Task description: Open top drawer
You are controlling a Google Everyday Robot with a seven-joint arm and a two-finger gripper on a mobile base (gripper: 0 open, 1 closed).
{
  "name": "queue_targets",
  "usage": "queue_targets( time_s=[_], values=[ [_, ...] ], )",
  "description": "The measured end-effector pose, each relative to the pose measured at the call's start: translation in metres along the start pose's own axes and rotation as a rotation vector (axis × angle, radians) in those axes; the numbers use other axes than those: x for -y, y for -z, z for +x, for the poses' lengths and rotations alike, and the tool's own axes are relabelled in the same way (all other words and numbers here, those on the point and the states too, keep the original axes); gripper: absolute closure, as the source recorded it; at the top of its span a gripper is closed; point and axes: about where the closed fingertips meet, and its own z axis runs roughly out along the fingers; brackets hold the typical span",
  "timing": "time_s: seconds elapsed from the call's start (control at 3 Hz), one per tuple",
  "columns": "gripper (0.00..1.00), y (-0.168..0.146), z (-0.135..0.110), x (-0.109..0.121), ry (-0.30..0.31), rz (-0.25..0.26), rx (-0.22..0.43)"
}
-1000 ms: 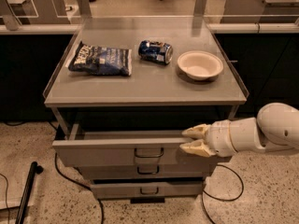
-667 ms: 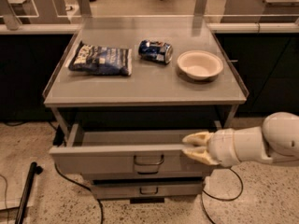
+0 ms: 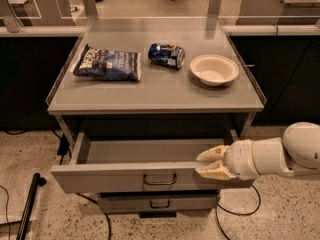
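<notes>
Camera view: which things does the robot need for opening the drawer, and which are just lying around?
For the job:
- top drawer, pulled partly out
- gripper, at the drawer's front edge, right of the handle

Just lying about:
- blue snack bag, blue can on its side and white bowl, all on the table top
- lower drawer, shut

The white arm reaches in from the right, its pincer pointing left, held low.

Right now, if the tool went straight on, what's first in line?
The drawer: the tool points along its front rim, not clamped on it. Nothing else shows in line, though depth is unclear.
</notes>
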Motion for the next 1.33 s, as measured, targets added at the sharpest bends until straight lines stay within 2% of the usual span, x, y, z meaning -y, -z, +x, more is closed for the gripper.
queue_targets(
  time_s=[0.33, 0.67, 1.33],
  values=[
    [0.4, 0.0, 0.0, 0.0, 0.0, 0.0, 0.0],
    [0.41, 0.0, 0.0, 0.0, 0.0, 0.0, 0.0],
    [0.88, 0.0046, 0.005, -0.0091, -0.003, -0.003, -0.006]
  ],
)
